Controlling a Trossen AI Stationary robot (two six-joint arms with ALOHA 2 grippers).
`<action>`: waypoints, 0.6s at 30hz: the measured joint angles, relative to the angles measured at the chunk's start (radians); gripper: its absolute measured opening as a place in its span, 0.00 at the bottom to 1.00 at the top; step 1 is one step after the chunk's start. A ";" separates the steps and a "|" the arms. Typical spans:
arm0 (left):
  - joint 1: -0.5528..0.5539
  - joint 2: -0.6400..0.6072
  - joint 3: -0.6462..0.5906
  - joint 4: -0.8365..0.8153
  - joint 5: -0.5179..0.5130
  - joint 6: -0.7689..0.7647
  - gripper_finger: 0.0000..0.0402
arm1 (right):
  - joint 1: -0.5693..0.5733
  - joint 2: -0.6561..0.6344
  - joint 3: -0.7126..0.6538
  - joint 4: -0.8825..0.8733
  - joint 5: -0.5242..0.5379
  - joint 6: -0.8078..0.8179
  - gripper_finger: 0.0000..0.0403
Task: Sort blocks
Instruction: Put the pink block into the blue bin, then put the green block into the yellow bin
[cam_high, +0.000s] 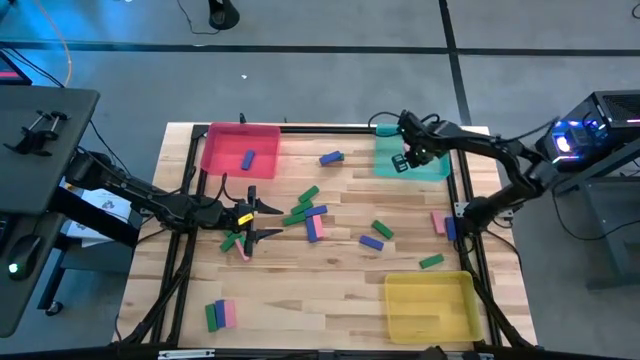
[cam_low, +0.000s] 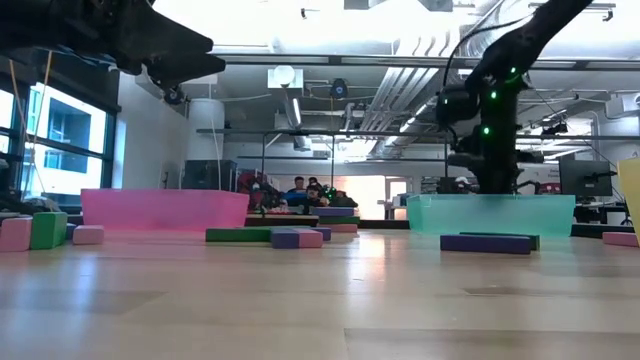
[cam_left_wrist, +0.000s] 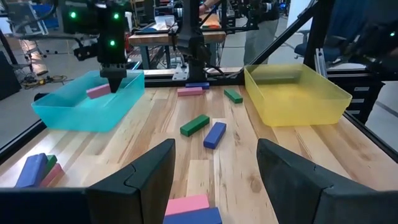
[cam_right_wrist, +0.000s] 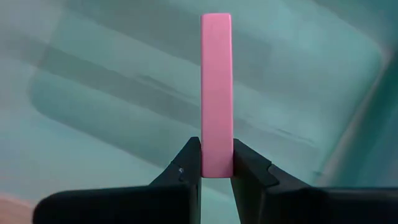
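Observation:
Small green, pink and blue blocks lie scattered on the wooden table (cam_high: 330, 280). My right gripper (cam_high: 412, 158) hangs over the teal tray (cam_high: 432, 168), shut on a pink block (cam_right_wrist: 216, 74); the left wrist view shows that block (cam_left_wrist: 98, 91) inside the tray (cam_left_wrist: 74, 115). My left gripper (cam_high: 262, 222) hovers open near the table's left side, beside a green block (cam_high: 232, 241) and a pink one (cam_high: 243, 251). A pink block lying beside a blue one (cam_left_wrist: 189, 208) rests just ahead, well below its open fingers, untouched. One blue block (cam_high: 247, 159) lies in the pink tray (cam_high: 222, 140). My right gripper pinches the pink block by one end (cam_right_wrist: 216, 163) between its two fingers (cam_right_wrist: 186, 165). It comes from above, pointing down into the teal tray. The rest of the block (cam_left_wrist: 93, 93) sticks out sideways from the fingers, slightly tilted; I cannot tell whether it touches the tray floor.
The yellow tray (cam_high: 430, 312) sits at the near right corner. A cluster of green, blue and pink blocks (cam_high: 306, 212) lies mid-table, others (cam_high: 376, 236) to its right and three (cam_high: 220, 314) at the near left. A black frame (cam_high: 190, 190) edges the table.

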 joint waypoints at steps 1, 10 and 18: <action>0.000 0.000 0.000 0.000 0.000 0.000 0.53 | -0.005 0.014 0.000 0.000 -0.001 -0.004 0.10; 0.000 0.000 0.000 -0.005 0.000 -0.008 0.53 | -0.013 0.055 0.000 0.008 0.010 -0.006 0.18; 0.000 0.000 0.000 -0.005 0.000 -0.015 0.53 | 0.002 -0.043 0.023 -0.007 0.085 -0.014 0.41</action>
